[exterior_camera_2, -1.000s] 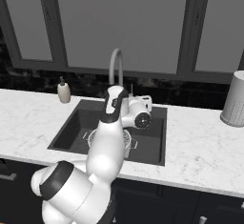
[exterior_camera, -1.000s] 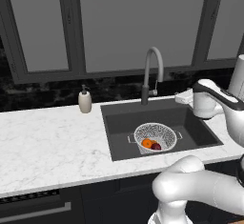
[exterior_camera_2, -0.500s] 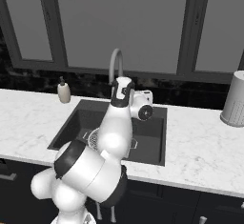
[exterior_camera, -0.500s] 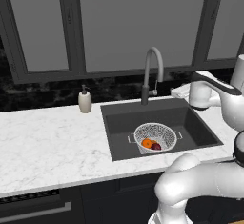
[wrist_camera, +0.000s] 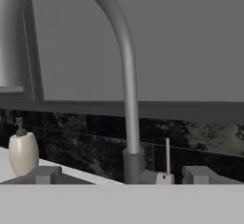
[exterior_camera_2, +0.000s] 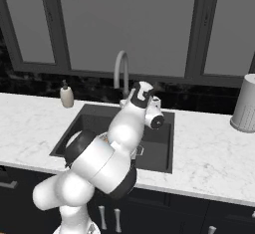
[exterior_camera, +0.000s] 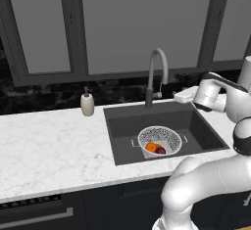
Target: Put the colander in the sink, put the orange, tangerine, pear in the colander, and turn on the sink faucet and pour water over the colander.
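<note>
Colander (exterior_camera: 160, 141) sits in the sink (exterior_camera: 196, 124), toward the front of the basin, at about 6 o'clock from the faucet base. Fruit is loaded: one orange fruit (exterior_camera: 151, 147) and the dark red pear (exterior_camera: 160, 150) are visible touching each other at the colander's 6 o'clock. A third fruit can't be resolved at this size, so I can't confirm both orange and tangerine are in.

So steps 1 and 2 look done, or nearly. What's left, by my read: turn on the sink faucet (exterior_camera: 157, 72) and run water over the colander. No water visible at the spout.

Gripper (exterior_camera: 182, 96) is up at counter level at 3 o'clock of the faucet base, near but not touching. In the hand view both fingertips (wrist_camera: 47, 174) stand apart with the faucet column and its thin upright lever (wrist_camera: 167, 157) between them, nothing held, so fingers spread and empty.

Spout arcs toward the basin; whether it lands over the colander I can't tell. Soap bottle (exterior_camera: 87, 103) at 9 o'clock of the faucet, well apart.
</note>
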### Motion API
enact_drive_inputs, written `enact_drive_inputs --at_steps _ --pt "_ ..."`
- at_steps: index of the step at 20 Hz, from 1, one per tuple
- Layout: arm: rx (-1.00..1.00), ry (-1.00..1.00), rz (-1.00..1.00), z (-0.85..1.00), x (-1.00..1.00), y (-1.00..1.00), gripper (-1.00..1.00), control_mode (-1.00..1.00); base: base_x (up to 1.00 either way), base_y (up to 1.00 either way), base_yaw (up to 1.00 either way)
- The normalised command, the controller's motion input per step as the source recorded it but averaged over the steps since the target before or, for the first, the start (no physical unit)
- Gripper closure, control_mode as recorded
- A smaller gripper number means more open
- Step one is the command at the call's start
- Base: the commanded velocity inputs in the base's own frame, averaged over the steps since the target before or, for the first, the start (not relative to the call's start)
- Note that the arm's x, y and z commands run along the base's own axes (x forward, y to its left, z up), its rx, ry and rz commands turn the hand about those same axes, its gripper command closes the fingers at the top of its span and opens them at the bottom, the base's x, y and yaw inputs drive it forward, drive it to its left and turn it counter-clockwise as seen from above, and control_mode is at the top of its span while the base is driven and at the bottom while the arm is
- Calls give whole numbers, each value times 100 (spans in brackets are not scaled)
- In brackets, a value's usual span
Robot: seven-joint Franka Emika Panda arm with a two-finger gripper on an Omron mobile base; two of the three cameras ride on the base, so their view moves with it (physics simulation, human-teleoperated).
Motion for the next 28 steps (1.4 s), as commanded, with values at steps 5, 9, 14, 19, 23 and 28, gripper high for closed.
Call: enact_drive_inputs --at_steps 5,9,14,19,23,28 --pt "2 -10 4 -33 10 0 -100 -100 0 0 0" --pt "0 -7 0 -3 22 14 -100 -100 0 0 0" --pt "0 -2 0 0 22 9 -100 -100 0 0 0" --pt "0 2 0 0 40 9 -100 -100 0 0 0" --pt "0 7 0 0 39 0 -100 -100 0 0 0" --pt "0 6 0 0 31 0 -100 -100 0 0 0"
